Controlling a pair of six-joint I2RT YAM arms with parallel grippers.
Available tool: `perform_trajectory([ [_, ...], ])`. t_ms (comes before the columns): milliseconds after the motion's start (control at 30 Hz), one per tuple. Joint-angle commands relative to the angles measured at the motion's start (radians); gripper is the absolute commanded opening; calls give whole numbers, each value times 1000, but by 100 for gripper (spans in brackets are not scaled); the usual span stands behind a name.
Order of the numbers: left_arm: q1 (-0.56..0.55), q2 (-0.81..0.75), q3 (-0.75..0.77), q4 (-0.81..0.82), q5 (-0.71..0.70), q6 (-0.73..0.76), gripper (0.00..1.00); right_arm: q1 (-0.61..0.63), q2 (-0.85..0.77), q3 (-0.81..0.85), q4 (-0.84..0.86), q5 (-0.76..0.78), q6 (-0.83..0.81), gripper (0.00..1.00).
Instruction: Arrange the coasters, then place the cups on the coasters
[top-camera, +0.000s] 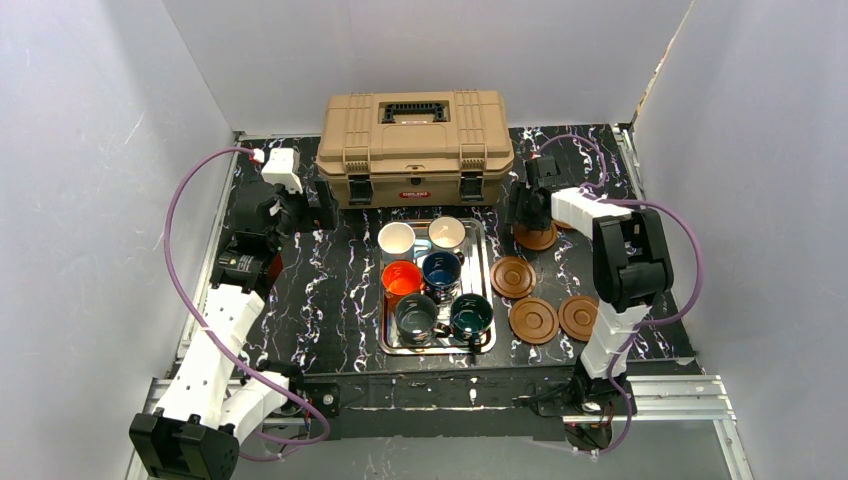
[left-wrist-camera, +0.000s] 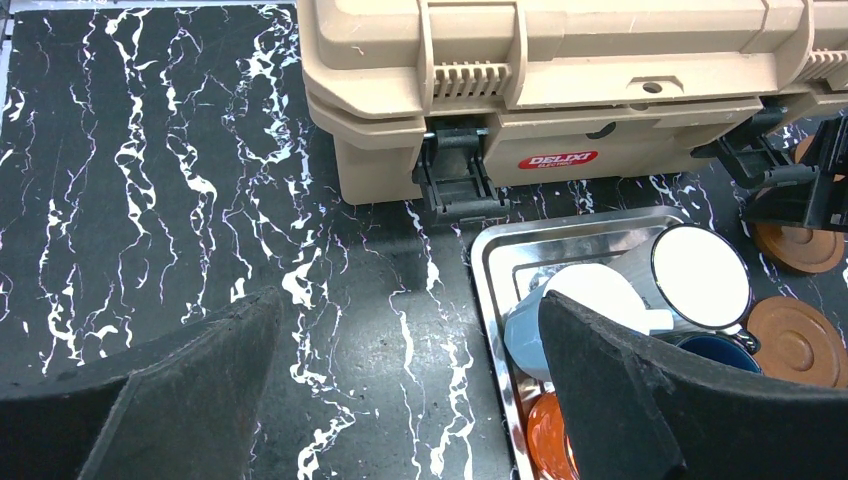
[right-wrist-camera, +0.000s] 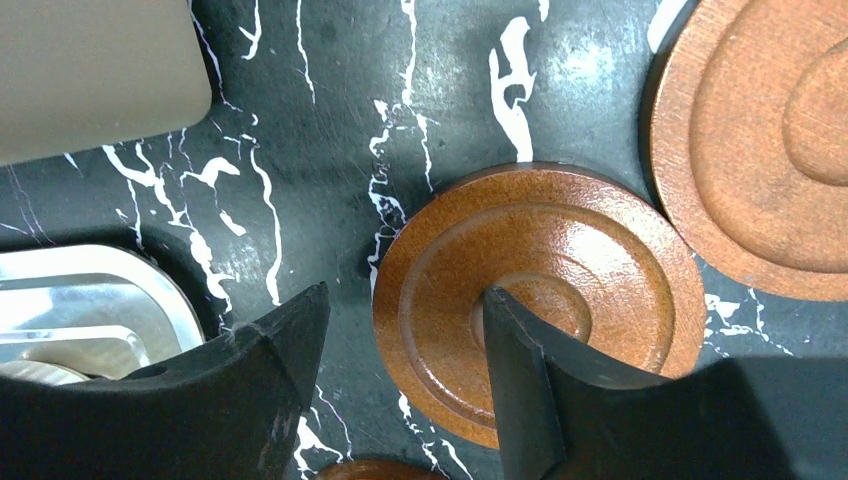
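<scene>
Near right: two coasters (top-camera: 533, 320) side by side on black marbled table (top-camera: 330, 300); third coaster (top-camera: 513, 277) just beyond. Centre: steel tray (top-camera: 488, 262) holds all six cups (top-camera: 441, 268), two per row. Farther right: right gripper (right-wrist-camera: 405, 300) released, jaws straddling rim of fourth coaster (right-wrist-camera: 580, 260); fifth coaster (right-wrist-camera: 760, 130) just beside it. Far left: left gripper (left-wrist-camera: 408, 300) released, grasping nothing, above table. Tan toolbox (top-camera: 415, 140) at back.
</scene>
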Motion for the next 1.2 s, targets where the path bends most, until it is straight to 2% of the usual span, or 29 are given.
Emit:
perform_trajectory([
  [0,-3,0,6,2,1,7,98,11,59,20,39,-29,23,66],
  [567,-3,10,7,3,1,8,98,15,123,122,46,-35,-6,65],
  [633,-3,11,7,4,0,8,98,14,103,121,40,-35,-13,66],
  [733,-3,10,7,4,1,8,98,13,56,108,36,-67,-38,74],
  [900,-3,6,7,4,14,4,98,1,-38,100,-30,-62,-82,78],
  [1167,-3,1,7,5,15,1,98,-99,-125,65,-76,3,-97,76],
])
